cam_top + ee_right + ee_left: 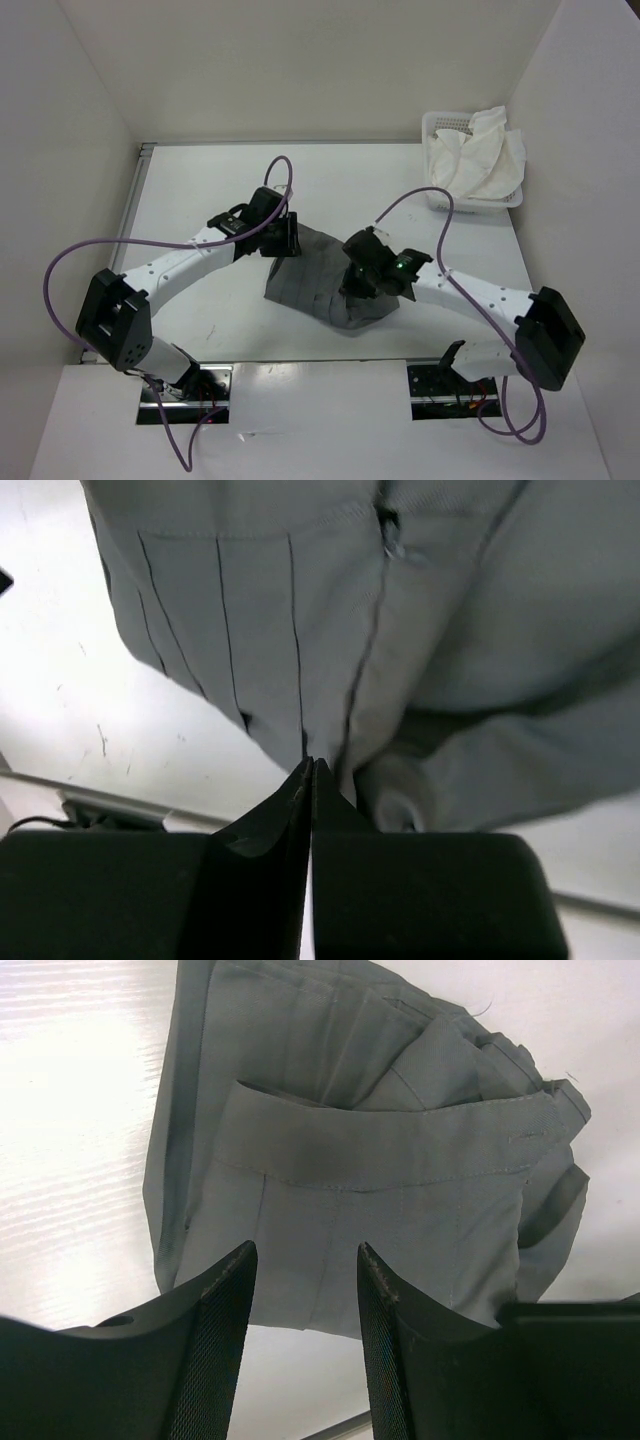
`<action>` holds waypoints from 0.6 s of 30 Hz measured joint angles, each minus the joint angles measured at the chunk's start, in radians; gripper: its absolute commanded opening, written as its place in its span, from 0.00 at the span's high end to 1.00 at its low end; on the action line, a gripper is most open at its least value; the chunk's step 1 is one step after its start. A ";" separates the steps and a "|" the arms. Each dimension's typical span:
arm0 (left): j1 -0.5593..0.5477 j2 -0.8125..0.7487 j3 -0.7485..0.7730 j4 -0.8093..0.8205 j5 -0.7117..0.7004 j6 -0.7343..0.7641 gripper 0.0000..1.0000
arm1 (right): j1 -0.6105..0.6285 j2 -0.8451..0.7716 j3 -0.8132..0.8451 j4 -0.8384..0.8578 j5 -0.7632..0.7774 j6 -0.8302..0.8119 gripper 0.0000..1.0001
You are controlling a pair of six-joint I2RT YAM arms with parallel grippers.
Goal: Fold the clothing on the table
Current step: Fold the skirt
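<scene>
Left gripper (283, 240), half-open and empty, hovers at eleven o'clock of the clothing (315, 275); right gripper (357, 290), pinched shut, sits over its four o'clock end.

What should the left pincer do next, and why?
Probably lower the left pincer and close it on the edge of the clothing: it stands open over that edge, gripping nothing, and the clothing lies bunched on the table.

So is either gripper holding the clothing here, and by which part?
Left gripper is open over the clothing, holding nothing. Right gripper is shut at the clothing's edge; whether anything is pinched cannot be told.
</scene>
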 measured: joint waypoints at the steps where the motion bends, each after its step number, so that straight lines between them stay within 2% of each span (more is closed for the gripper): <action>1: 0.000 0.000 0.000 0.000 0.000 0.000 0.48 | -0.004 0.023 0.000 0.022 0.000 -0.011 0.99; 5: 0.000 0.000 0.000 0.000 0.000 0.000 0.48 | -0.027 0.084 -0.029 0.112 0.003 -0.027 0.99; 10: 0.000 0.000 0.000 0.000 0.000 0.000 0.48 | -0.034 0.148 -0.180 0.180 -0.012 0.000 0.99; 13: 0.000 0.000 0.000 0.002 0.000 0.000 0.48 | -0.032 0.148 -0.202 0.216 -0.024 0.028 0.99; 18: 0.000 -0.005 -0.006 0.007 0.000 -0.001 0.42 | 0.029 0.141 -0.136 0.122 0.027 0.039 0.99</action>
